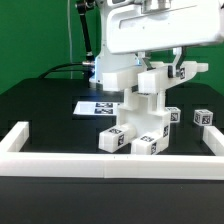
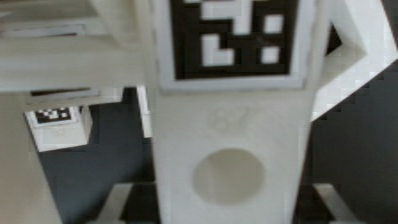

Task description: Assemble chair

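Chair [image 1: 140,115] of white matt smooth plastic, its tags [image 2: 246,35] flat black-and-white print, tabletop [image 1: 40,105] beneath the chair black and matt, border rail [image 1: 100,160] around the chair white, smooth, plastic-looking

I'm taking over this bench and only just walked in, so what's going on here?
The robot arm is building a white chair in the middle of the black table. Its fingers are shut on a level tagged piece at the top of the partly joined stack. Another tagged part lies loose toward the exterior view's right.
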Robot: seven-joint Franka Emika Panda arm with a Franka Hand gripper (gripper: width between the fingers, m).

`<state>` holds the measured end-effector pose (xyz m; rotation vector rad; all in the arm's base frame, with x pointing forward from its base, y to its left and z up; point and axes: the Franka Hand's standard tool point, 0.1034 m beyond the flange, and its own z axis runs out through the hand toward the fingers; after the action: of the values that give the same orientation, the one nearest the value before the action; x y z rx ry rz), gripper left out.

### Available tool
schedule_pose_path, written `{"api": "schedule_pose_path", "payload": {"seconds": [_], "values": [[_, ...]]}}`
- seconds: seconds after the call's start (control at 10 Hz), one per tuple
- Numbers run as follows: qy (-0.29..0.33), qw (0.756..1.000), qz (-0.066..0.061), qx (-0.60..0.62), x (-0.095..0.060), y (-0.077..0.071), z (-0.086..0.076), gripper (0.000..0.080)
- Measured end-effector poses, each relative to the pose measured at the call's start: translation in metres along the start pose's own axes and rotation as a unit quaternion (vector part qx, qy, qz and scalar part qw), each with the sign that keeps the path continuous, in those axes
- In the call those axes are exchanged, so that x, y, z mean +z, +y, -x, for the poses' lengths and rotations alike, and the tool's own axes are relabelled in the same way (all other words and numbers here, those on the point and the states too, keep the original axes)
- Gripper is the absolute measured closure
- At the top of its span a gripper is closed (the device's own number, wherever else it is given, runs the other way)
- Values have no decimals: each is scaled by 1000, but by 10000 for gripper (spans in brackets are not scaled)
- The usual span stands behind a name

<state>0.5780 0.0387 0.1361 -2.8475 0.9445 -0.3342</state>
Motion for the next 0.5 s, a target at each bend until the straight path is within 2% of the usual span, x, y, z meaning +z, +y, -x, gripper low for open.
{"api": "schedule_pose_path", "payload": {"seconds": [0.5], "values": [[1,1000,-4,-15,-5,0,-3,508]]}}
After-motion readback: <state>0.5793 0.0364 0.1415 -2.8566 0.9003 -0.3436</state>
